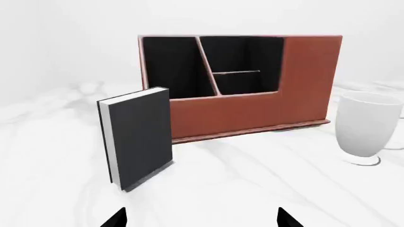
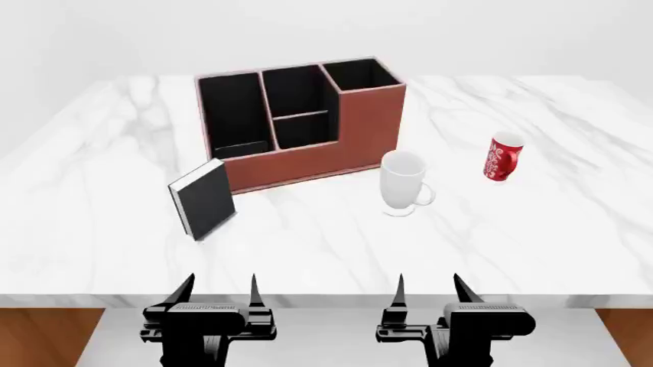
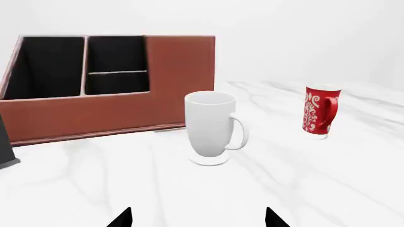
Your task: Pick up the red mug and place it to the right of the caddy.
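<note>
The red mug [image 2: 502, 158] with white lettering stands upright on the marble table, right of the caddy and beyond a white mug; it shows too as the red mug [image 3: 320, 115]. The reddish-brown caddy [image 2: 296, 126] with black compartments sits at the table's middle back, seen as the caddy [image 1: 252, 106] and the caddy [image 3: 113, 111] from the wrists. My left gripper [image 2: 216, 294] and right gripper [image 2: 429, 294] hang open at the table's near edge, both empty. Only fingertip points show for the left gripper [image 1: 200, 220] and the right gripper [image 3: 197, 218].
A white footed mug [image 2: 403, 183] stands between the caddy's right end and the red mug, also seen as the white mug [image 3: 211, 130] and the white mug [image 1: 368, 128]. A black book [image 2: 204, 199] stands upright in front of the caddy's left end. The marble table [image 2: 531, 237] ends at a near edge.
</note>
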### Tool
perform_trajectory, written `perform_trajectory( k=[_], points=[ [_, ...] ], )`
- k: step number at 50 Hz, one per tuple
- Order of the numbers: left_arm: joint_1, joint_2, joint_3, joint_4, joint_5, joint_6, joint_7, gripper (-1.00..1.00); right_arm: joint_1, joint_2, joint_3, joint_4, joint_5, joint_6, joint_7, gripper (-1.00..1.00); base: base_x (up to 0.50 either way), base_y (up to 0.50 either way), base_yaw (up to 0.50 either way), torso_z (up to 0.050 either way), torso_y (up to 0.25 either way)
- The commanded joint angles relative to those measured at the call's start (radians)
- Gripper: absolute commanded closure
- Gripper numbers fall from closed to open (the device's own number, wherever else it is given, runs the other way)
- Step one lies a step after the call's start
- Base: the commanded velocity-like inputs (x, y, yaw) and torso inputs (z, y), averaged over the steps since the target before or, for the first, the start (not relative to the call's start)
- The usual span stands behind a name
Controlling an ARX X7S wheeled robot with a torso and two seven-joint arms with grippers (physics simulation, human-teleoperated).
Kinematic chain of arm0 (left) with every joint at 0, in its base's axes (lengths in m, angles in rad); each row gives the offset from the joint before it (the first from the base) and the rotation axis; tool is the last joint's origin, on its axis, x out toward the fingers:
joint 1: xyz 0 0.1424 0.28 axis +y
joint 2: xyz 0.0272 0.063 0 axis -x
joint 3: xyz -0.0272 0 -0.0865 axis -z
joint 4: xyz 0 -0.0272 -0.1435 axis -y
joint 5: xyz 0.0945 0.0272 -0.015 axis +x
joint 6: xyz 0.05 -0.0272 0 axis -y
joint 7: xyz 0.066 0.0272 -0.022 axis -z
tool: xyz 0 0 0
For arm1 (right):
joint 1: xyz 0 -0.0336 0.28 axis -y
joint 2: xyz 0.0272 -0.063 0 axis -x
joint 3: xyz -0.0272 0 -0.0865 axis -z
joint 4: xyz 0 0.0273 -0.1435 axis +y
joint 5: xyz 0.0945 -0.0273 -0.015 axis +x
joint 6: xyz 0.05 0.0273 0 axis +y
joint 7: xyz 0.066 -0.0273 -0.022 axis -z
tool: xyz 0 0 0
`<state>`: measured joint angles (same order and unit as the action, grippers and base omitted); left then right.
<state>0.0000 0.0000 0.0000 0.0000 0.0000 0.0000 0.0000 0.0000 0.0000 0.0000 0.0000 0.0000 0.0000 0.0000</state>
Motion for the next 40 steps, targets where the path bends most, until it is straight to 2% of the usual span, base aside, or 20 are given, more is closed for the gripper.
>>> perform_trajectory(
  k=[1, 2, 8, 9, 10, 23, 40],
  points=[
    [-0.004, -0.014, 0.013, 0.005, -0.029, -0.011, -0.017, -1.00, -0.001, 0.015, -0.022, 0.005, 0.013, -0.013, 0.021, -1.00, 0.00, 0.00, 0.00, 0.000, 0.000],
    [-0.006, -0.015, 0.005, 0.004, -0.078, -0.025, -0.009, -1.00, -0.004, 0.020, -0.028, 0.004, 0.011, -0.023, 0.030, -1.00, 0.00, 0.00, 0.00, 0.000, 0.000],
    [-0.002, -0.036, 0.045, -0.016, -0.052, 0.001, -0.053, -1.00, -0.009, 0.042, -0.054, 0.000, 0.018, -0.025, 0.052, -1.00, 0.00, 0.00, 0.00, 0.000, 0.000],
    [-0.008, -0.040, 0.044, 0.003, -0.053, -0.039, -0.035, -1.00, 0.002, 0.042, -0.051, -0.009, 0.037, 0.029, 0.028, -1.00, 0.00, 0.00, 0.00, 0.000, 0.000],
    [-0.001, -0.041, 0.048, 0.001, -0.041, 0.000, -0.048, -1.00, 0.001, 0.038, -0.045, -0.001, 0.038, 0.000, 0.045, -1.00, 0.00, 0.00, 0.00, 0.000, 0.000],
    [-0.001, -0.064, 0.076, -0.003, -0.061, 0.001, -0.074, -1.00, 0.004, 0.062, -0.073, 0.002, 0.068, 0.011, 0.069, -1.00, 0.00, 0.00, 0.00, 0.000, 0.000],
    [-0.001, -0.085, 0.102, -0.004, -0.081, 0.002, -0.096, -1.00, 0.005, 0.084, -0.098, -0.010, 0.093, 0.026, 0.090, -1.00, 0.00, -0.50, 0.00, 0.000, 0.000]
  ],
)
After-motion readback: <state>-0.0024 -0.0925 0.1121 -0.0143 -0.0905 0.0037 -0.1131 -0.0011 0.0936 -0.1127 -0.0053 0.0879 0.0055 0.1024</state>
